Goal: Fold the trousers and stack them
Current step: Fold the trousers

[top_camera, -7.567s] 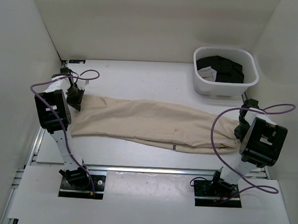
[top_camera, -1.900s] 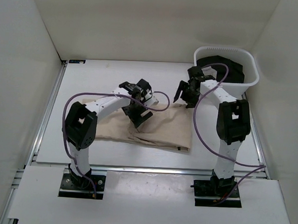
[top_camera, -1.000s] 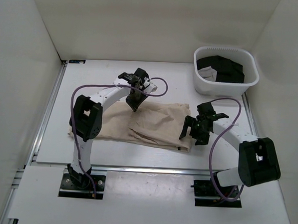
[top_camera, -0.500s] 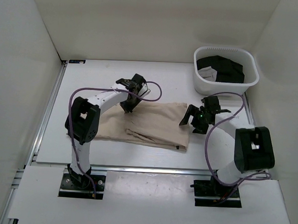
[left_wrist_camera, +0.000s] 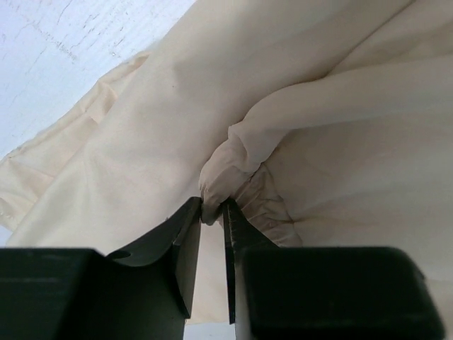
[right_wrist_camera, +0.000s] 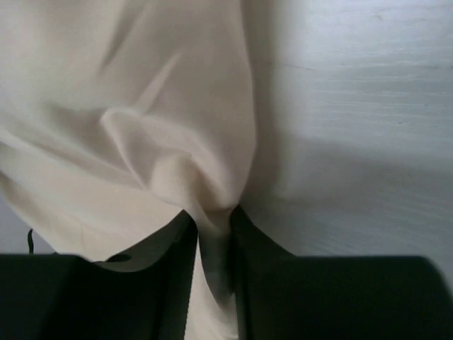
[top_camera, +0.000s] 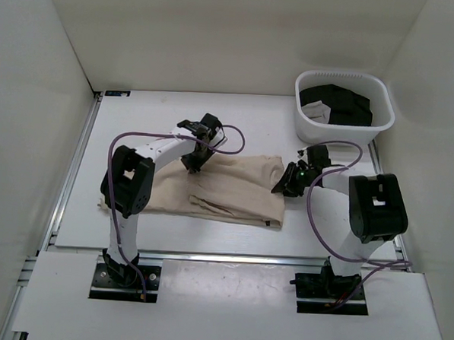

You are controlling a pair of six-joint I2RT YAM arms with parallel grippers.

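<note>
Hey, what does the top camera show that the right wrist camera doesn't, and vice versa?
Only the top view: the white basket of black garments, and the left gripper at the far edge of the trousers, whose whole folded shape shows. Only the right wrist: a bunch of cloth pinched in the right gripper. Both: the beige trousers on the white table.

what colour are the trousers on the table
Plain beige, light tan; the trousers show best in the top external view.

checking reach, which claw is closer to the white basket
Right. The right claw grips the trousers off the basket's front left corner; the left claw grips them much farther left.
</note>
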